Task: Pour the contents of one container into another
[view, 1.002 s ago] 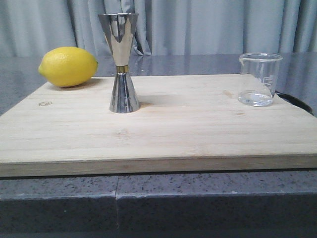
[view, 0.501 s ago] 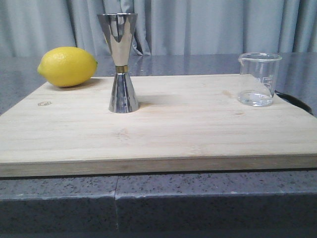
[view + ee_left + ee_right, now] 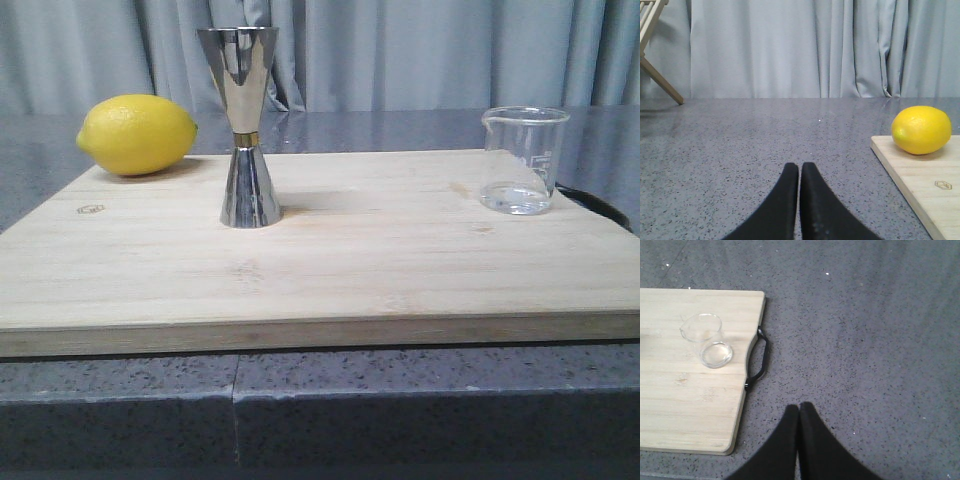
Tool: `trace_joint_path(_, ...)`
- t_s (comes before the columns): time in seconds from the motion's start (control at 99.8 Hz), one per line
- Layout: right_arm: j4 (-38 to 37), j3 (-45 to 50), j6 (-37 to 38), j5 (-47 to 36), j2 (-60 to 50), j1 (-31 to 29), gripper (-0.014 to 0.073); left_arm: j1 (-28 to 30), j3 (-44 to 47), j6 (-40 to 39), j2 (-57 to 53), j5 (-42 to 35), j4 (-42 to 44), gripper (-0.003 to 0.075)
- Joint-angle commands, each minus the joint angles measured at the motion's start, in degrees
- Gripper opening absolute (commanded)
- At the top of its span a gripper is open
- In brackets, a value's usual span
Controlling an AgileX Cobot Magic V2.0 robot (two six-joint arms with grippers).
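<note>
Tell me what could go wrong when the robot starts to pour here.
1. The metal cup is tall on a narrow foot; a bump from the glass could tip it.
2. Its mouth is small, so liquid could spill on the wooden board.
3. The right tool is shut and off the board; it must open before gripping the glass.

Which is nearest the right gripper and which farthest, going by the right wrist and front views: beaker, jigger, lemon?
Measured from the right gripper, which is off the board's right end with its jaws together:
1. Beaker, at the board's right end near the handle.
2. Jigger, left of the board's centre.
3. Lemon, at the board's far left corner.
</note>
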Motion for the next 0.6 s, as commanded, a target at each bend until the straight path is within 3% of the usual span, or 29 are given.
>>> trace_joint_path(0.0, -1.9, -1.6, -0.7, -3.4, 0.3, 0.1, -0.0065, 0.1, 0.2, 0.0, -1.5, -4.7, -0.4, -0.0019)
trace_joint_path(0.351, -2.4, -0.7, -0.6, -4.3, -1.1, -2.0, -0.0065, 0.1, 0.2, 0.0, -1.5, -4.7, -0.4, -0.0019)
trace_joint_path(0.471, -1.8, 3.8, -0.6, -12.7, -3.6, -7.8, -0.0065, 0.1, 0.2, 0.0, -1.5, -4.7, -0.4, -0.0019)
trace_joint_path(0.591, 0.5, 11.5, -0.6, -27.1, -8.4, -14.2, -0.0065, 0.1, 0.2, 0.0, -1.5, -4.7, -0.4, -0.0019)
